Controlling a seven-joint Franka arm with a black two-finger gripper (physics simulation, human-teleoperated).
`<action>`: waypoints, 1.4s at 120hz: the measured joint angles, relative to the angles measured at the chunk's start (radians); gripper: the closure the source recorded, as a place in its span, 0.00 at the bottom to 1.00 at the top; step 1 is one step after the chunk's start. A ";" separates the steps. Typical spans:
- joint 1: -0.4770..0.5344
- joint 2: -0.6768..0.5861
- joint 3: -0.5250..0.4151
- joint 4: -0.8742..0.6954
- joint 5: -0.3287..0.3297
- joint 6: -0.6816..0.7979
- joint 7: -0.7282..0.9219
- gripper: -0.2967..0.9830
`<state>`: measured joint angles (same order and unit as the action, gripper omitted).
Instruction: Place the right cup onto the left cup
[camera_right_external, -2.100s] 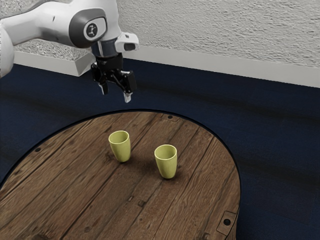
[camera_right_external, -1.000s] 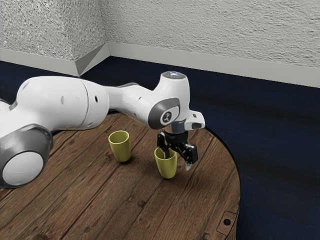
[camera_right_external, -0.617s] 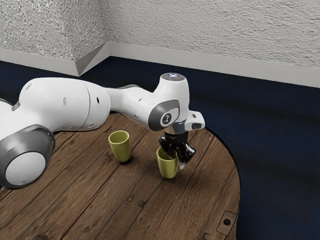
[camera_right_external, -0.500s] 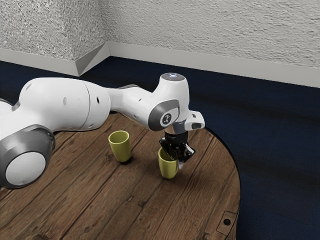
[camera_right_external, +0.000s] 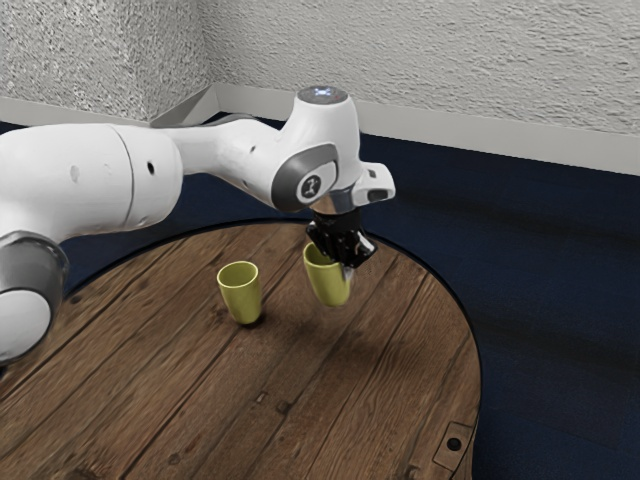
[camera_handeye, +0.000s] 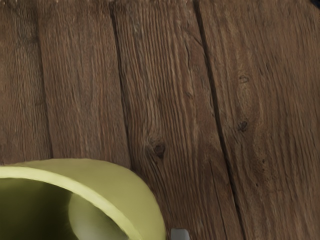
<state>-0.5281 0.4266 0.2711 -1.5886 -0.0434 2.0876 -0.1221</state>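
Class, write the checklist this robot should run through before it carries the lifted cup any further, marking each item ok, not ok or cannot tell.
1. Gripper shut on the lifted cup's wall: ok.
2. Lifted cup off the table: ok.
3. Standing cup upright, mouth unobstructed: ok.
4. Lifted cup lined up above the standing cup: not ok, it hangs off toward the exterior view's right.
5. Lifted cup's base high enough to pass over the standing cup's rim: not ok, it looks too low.
6. Grip firm enough not to slip: cannot tell.
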 joint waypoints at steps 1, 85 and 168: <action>0.000 -0.003 0.001 0.001 0.003 -0.002 0.000 0.84; 0.049 -0.056 0.295 0.010 -0.010 -0.139 0.097 0.84; 0.086 -0.064 0.196 -0.094 -0.021 -0.034 0.166 0.84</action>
<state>-0.4422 0.3626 0.4673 -1.6827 -0.0643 2.0538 0.0438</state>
